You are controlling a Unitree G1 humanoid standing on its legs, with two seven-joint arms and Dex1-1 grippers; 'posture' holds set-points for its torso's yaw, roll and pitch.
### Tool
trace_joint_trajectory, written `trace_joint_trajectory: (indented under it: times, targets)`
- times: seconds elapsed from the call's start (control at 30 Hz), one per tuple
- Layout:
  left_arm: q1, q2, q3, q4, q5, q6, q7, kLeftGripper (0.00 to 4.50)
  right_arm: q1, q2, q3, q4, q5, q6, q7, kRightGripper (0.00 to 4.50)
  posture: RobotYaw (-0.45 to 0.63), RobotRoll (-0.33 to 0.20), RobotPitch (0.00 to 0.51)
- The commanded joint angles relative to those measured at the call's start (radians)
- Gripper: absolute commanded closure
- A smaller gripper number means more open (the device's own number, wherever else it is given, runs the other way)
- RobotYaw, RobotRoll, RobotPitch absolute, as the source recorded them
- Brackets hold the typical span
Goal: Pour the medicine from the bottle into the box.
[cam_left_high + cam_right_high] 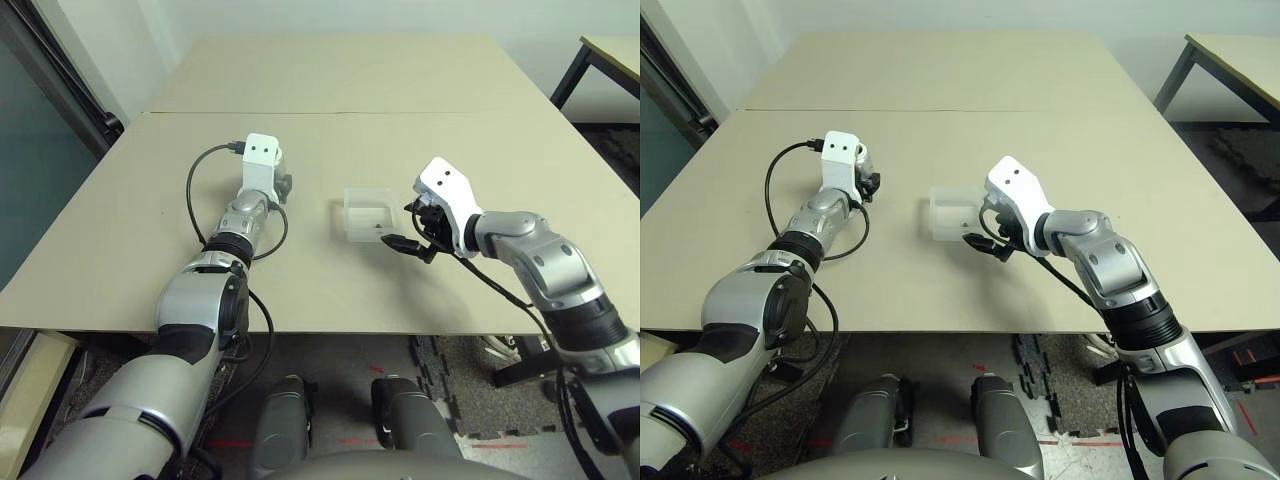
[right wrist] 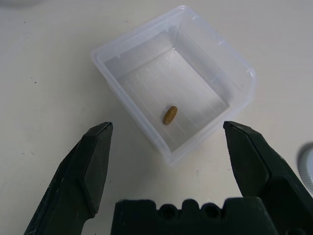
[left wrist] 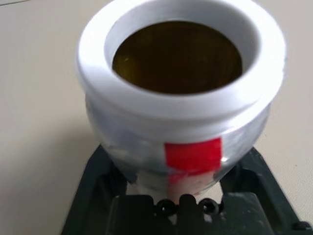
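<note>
bottle (image 3: 181, 98) base hidden, medicine (image 2: 169, 115) in box (image 2: 146, 54)

box (image 1: 368, 212) open-topped, right gripper (image 2: 166, 166) spread just beside it, bare table (image 1: 330, 80) beyond

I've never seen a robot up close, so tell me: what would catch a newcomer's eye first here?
Probably the little brown pill lying alone inside the clear plastic box at the middle of the table, with the right gripper open just beside it. Off to the left, the left gripper is letting go of an uncapped silver bottle with a red stripe.
</note>
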Motion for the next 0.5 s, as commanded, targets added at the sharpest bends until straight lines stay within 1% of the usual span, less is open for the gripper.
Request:
trace_joint_trajectory:
  times: [0.03,0.5]
  targets:
    - [0.021,-0.008,-0.004,-0.002,-0.007,-0.008,-0.006,0.05,0.009,0.0,0.003,-0.001,-0.003,0.003,-0.003,0.0,-0.01,0.0,0.095]
    - [0.036,-0.012,-0.008,-0.018,-0.009,-0.041,-0.018,0.02,0.006,0.007,0.006,0.006,-0.005,-0.006,-0.004,0.0,0.0,0.0,0.096]
